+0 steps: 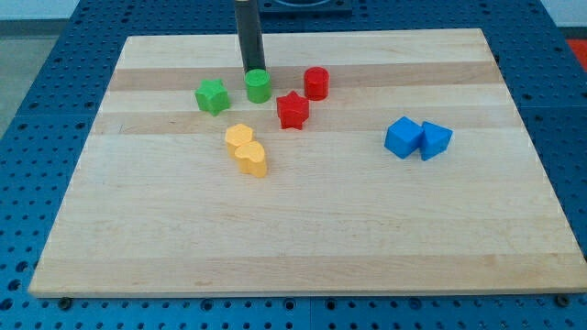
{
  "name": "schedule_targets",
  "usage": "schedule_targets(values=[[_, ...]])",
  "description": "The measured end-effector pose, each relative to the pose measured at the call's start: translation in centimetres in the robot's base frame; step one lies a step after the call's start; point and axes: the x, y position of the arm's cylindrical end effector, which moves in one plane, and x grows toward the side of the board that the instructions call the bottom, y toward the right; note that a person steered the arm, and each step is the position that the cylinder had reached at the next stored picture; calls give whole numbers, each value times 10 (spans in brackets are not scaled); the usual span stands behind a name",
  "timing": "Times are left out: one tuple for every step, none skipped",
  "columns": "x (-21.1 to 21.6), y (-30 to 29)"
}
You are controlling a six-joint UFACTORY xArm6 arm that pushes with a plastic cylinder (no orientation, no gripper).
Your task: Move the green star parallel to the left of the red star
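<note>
The green star (212,95) lies on the wooden board (303,229) toward the view's upper left. The red star (293,110) lies to its right and slightly lower. A green cylinder (258,86) stands between them, a little higher. My tip (249,71) is just above the green cylinder at its upper left edge, touching or nearly touching it. The tip is up and to the right of the green star, apart from it.
A red cylinder (316,82) stands up and right of the red star. Two yellow blocks (239,137) (250,158) lie below the green cylinder. A blue cube (403,137) and a blue wedge-like block (435,140) touch at the right.
</note>
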Motion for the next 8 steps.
schedule_targets(values=[[0, -5], [1, -21], [8, -40], [19, -46], [29, -46], [33, -46], [26, -57], [25, -79]])
